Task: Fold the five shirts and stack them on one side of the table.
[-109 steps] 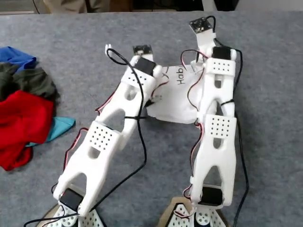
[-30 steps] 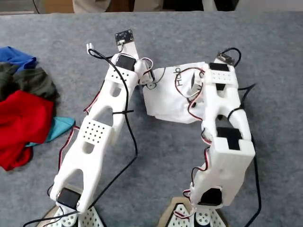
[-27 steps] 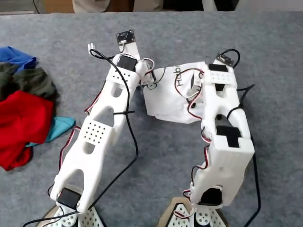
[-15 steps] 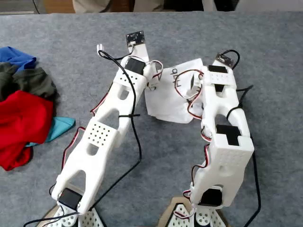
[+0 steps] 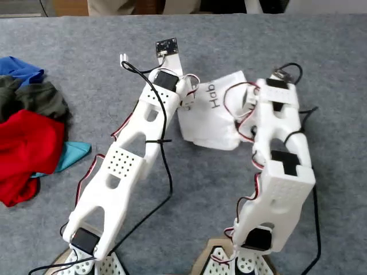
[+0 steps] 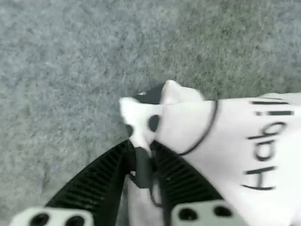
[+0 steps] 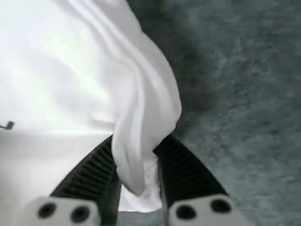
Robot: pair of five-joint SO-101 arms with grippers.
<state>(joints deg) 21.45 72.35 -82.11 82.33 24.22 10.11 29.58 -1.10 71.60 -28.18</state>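
A white shirt [image 5: 212, 117] with black lettering lies bunched at the middle of the grey table, between my two arms. My left gripper [image 6: 141, 157] is shut on a folded corner of it, a fold of white cloth [image 6: 141, 127] pinched between the black fingers. In the high view that gripper [image 5: 186, 94] sits at the shirt's left side. My right gripper [image 7: 136, 174] is shut on a thick fold of the white shirt [image 7: 141, 113], at the shirt's right side [image 5: 252, 100]. A heap of other shirts, red [image 5: 28, 149], dark green [image 5: 34, 100], blue [image 5: 20, 69] and teal [image 5: 71, 154], lies at the table's left edge.
The grey felt table [image 5: 332, 86] is bare on the right and along the back. Black cables [image 5: 163, 166] hang from both arms. The arm bases [image 5: 229, 260] stand at the front edge.
The right arm has shifted toward the front edge, the white shirt staying at the middle. The shirt's lettering has swung round. The right arm is drawn back.
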